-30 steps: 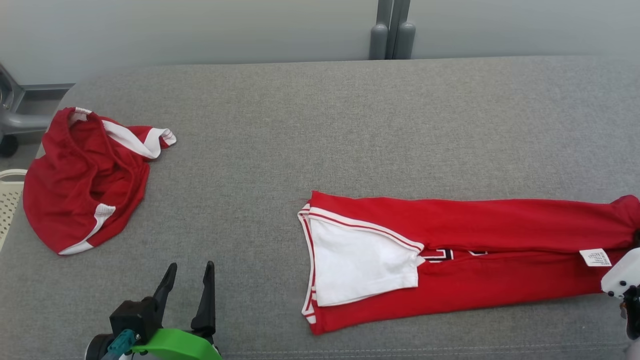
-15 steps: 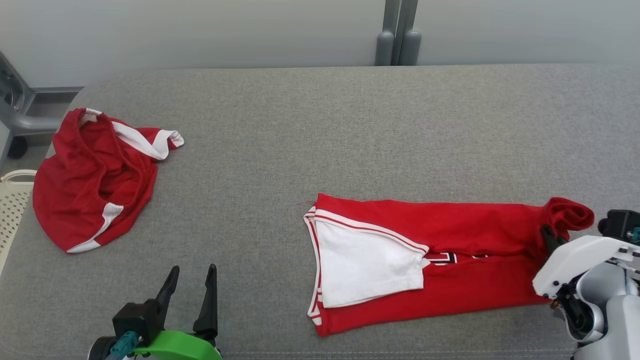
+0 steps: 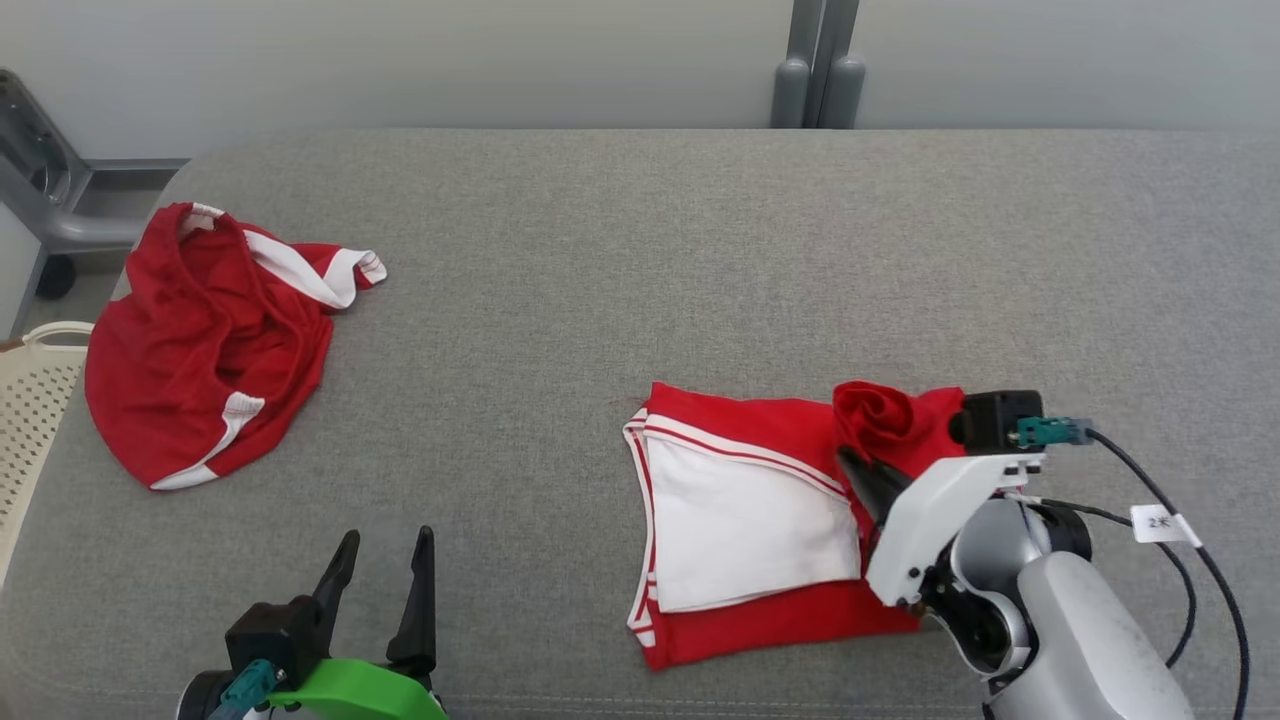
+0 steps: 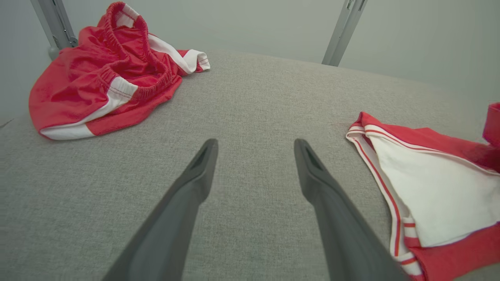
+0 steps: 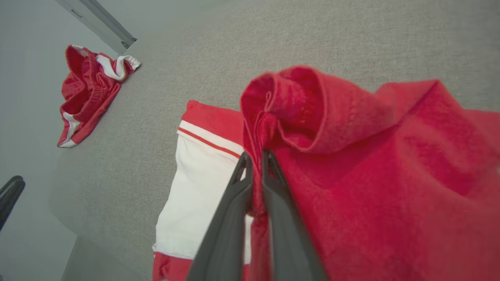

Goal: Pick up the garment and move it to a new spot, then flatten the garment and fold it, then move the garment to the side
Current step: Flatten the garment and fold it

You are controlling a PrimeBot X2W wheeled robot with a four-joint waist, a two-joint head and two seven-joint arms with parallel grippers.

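Observation:
The garment (image 3: 745, 520), red with a white panel and striped trim, lies on the grey cushioned surface (image 3: 640, 260) right of centre. My right gripper (image 3: 850, 463) is shut on its bunched red end, held lifted above the white panel's right edge. In the right wrist view the two fingers of the right gripper (image 5: 256, 156) pinch a roll of the garment's (image 5: 363, 156) red cloth. My left gripper (image 3: 384, 535) stands open over bare grey cloth at the lower left, well apart from the garment. The left wrist view has the left gripper (image 4: 256, 142) with nothing between its fingers and the garment (image 4: 429, 187) to its right.
A second red piece of clothing with white bands (image 3: 200, 350) lies crumpled at the surface's left end. A white perforated basket (image 3: 30, 400) stands past the left edge. Grey posts (image 3: 820, 70) rise behind the far edge, against a pale wall.
My right gripper has carried the garment's right end to the left, doubling the long red cloth over itself. The camera has shifted slightly. The left gripper has stayed put.

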